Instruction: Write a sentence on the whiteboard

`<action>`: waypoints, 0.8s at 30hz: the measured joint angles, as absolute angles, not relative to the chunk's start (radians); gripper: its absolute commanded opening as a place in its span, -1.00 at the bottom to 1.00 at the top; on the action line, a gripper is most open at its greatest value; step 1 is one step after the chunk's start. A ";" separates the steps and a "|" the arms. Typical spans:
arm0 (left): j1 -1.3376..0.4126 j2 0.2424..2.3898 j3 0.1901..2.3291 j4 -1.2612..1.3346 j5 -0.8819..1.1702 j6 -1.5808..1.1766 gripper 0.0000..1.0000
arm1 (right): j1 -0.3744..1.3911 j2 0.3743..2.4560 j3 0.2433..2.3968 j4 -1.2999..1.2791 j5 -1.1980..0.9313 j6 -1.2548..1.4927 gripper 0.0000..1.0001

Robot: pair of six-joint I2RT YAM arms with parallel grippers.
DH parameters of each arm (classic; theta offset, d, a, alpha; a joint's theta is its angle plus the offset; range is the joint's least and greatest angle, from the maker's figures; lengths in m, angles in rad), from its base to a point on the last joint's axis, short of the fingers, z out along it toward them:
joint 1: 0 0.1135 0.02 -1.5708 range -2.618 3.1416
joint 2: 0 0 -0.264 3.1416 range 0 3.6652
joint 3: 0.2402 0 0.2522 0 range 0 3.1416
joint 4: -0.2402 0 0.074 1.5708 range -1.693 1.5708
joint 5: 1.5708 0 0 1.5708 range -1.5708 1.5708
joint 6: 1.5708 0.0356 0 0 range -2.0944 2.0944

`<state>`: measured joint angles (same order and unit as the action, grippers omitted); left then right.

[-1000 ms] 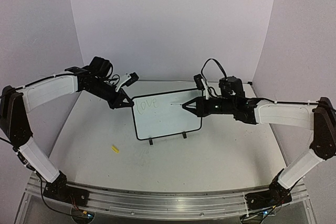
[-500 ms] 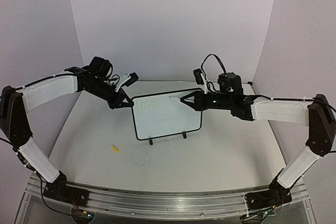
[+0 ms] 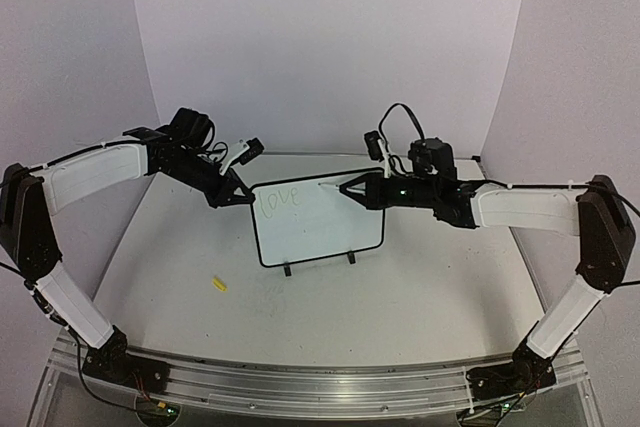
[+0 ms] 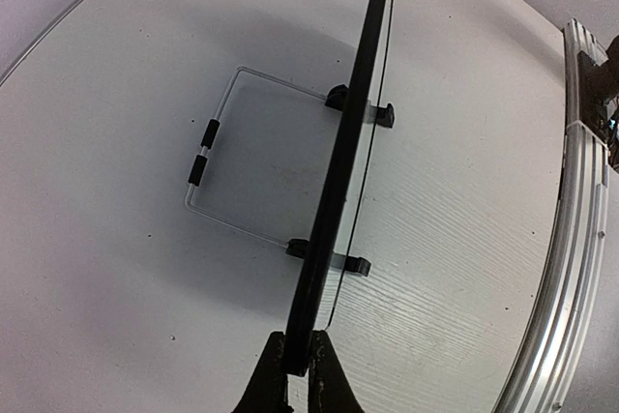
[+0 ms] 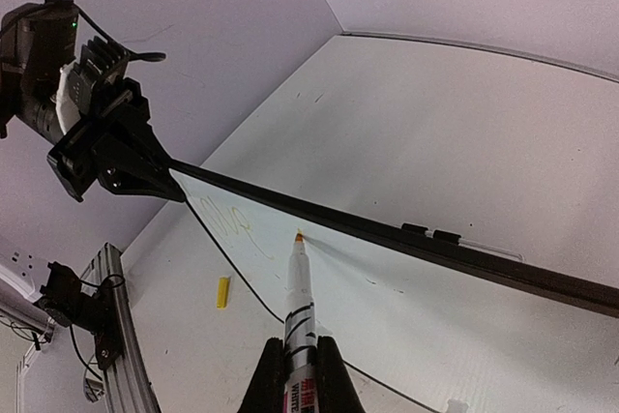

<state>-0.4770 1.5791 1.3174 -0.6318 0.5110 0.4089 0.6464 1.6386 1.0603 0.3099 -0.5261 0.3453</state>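
The whiteboard [image 3: 320, 232] stands on its two black feet at the table's middle. Faint greenish writing reading "love" [image 3: 281, 199] sits in its upper left corner, and this start of the sentence shows again in the right wrist view [image 5: 222, 221]. My left gripper [image 3: 238, 197] is shut on the board's upper left edge [image 4: 334, 191], its fingers [image 4: 276, 379] pinching the black frame. My right gripper [image 3: 354, 190] is shut on a white marker [image 5: 301, 302]. The orange tip [image 5: 298, 236] rests at the board face just right of "love", close under the top frame.
A small yellow marker cap [image 3: 219, 284] lies on the table left of the board's front, also visible in the right wrist view [image 5: 223, 291]. A wire stand [image 4: 208, 157] props the board from behind. The aluminium rail [image 3: 300, 382] runs along the near edge.
My right gripper has moved slightly up and left at the board, bringing the marker tip closer to the top frame, still just right of "love". The left gripper and the board have stayed still.
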 measured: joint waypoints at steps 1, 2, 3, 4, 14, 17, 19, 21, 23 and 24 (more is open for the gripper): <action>-0.477 1.579 1.317 -0.632 0.511 0.408 -1.00 | 0.646 1.639 1.060 0.310 -0.525 0.346 -1.00; -0.477 1.579 1.317 -0.632 0.511 0.407 -1.00 | 0.646 1.639 1.060 0.310 -0.525 0.346 -1.00; -0.477 1.579 1.317 -0.632 0.511 0.406 -1.00 | 0.646 1.639 1.060 0.311 -0.524 0.346 -1.00; -0.477 1.579 1.317 -0.632 0.511 0.405 -1.00 | 0.646 1.639 1.059 0.313 -0.524 0.347 -1.00; -0.477 1.579 1.317 -0.632 0.510 0.403 -1.00 | 0.646 1.650 0.987 0.323 -0.522 0.361 -1.00; -0.477 1.579 1.317 -0.632 0.510 0.403 -1.00 | 0.646 1.652 0.982 0.321 -0.520 0.365 -1.00; -0.477 1.579 1.317 -0.632 0.510 0.403 -1.00 | 0.646 1.652 0.982 0.323 -0.520 0.367 -1.00; -0.477 1.579 1.317 -0.632 0.509 0.403 -1.00 | 0.646 1.652 0.982 0.326 -0.520 0.371 -1.00; -0.477 1.579 1.317 -0.632 0.509 0.403 -1.00 | 0.646 1.652 0.982 0.336 -0.520 0.377 -1.00; -0.477 1.579 1.317 -0.632 0.509 0.403 -1.00 | 0.646 1.652 0.982 0.341 -0.520 0.379 -1.00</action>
<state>-0.4770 1.5791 1.3174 -0.6315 0.5092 0.4031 0.6460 1.6516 0.9825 0.3414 -0.5201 0.3794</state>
